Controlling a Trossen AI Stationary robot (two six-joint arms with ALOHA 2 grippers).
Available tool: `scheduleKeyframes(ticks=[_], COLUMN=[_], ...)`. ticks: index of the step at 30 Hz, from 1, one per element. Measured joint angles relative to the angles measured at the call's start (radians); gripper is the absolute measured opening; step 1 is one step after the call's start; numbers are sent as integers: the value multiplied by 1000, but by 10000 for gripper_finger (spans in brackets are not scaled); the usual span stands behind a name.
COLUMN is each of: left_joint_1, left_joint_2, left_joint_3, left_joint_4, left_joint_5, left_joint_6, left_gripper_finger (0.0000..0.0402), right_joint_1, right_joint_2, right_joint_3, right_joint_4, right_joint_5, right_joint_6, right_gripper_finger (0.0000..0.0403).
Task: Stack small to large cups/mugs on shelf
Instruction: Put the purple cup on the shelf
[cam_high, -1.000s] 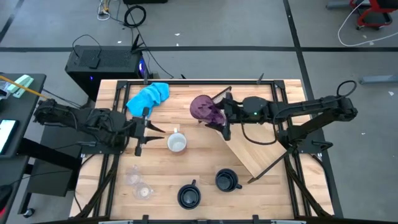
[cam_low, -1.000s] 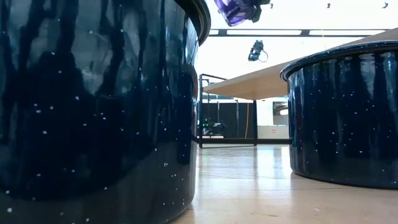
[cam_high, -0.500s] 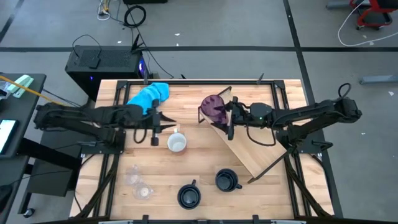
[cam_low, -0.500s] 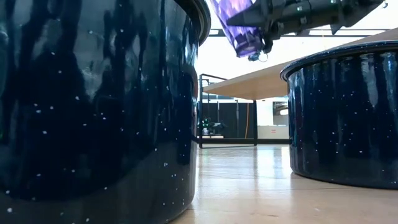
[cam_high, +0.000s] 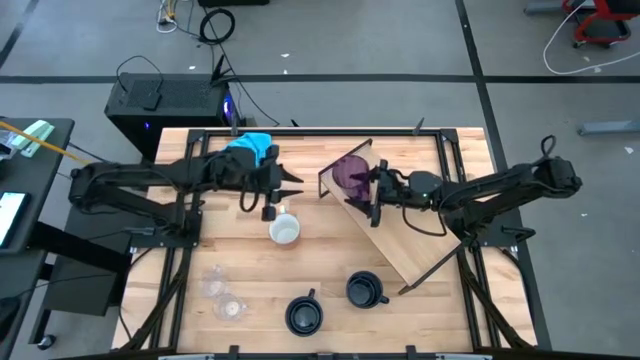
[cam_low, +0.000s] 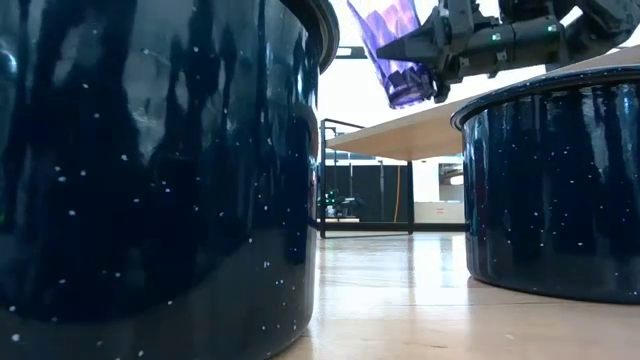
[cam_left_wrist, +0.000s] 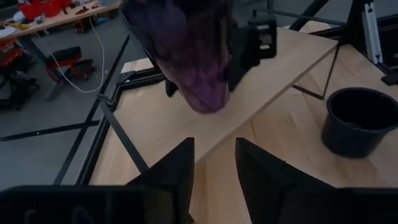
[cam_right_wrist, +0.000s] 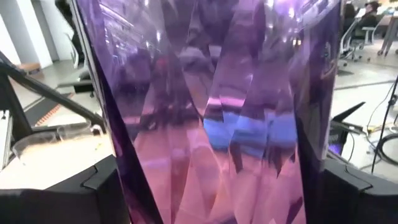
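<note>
The purple translucent tumbler (cam_high: 350, 172) is held by my right gripper (cam_high: 374, 196) over the far end of the wooden shelf board (cam_high: 395, 240). It also shows in the low view (cam_low: 393, 50) and the left wrist view (cam_left_wrist: 193, 56). My left gripper (cam_high: 284, 192) is open and empty, just beyond the white mug (cam_high: 284, 231), which stands on the table. Two dark mugs (cam_high: 303, 315) (cam_high: 366, 291) and two clear glasses (cam_high: 222, 295) stand near the table's near edge. My right gripper pinches the tumbler's faceted side walls (cam_right_wrist: 124, 180) between its two fingers, one on each side of its lower half. The fingers (cam_left_wrist: 252, 46) come level from the table's right. The tumbler stands mouth up, slightly tilted, its base (cam_low: 410, 98) close above the board; whether they touch, I cannot tell.
The shelf board runs aslant from the table's far middle toward the near right, on its black wire frame (cam_high: 432, 268). A bright blue cloth (cam_high: 250, 148) lies at the far left. Black rails (cam_high: 452, 170) border the tabletop.
My right gripper has carried the tumbler down and a little toward the table's right, onto the far end of the shelf, and has turned it from tipped to nearly upright. My left gripper has gone toward the table's right and far edge, past the white mug, still open.
</note>
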Motion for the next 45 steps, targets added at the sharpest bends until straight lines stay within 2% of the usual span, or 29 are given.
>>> scheduleKeyframes(ticks=[12,18,45], left_joint_1=[60,60,65], left_joint_2=[145,177,226], left_joint_3=[14,16,14], left_joint_4=[70,167,297], left_joint_5=[29,28,27], left_joint_6=[18,27,104], left_gripper_finger=[165,159,147], right_joint_1=[-3,-5,-27], right_joint_2=[53,88,101], right_joint_3=[-2,-1,-1], right_joint_4=[29,57,20], right_joint_5=[1,1,1], right_joint_6=[8,7,33], right_gripper_finger=[348,348,362])
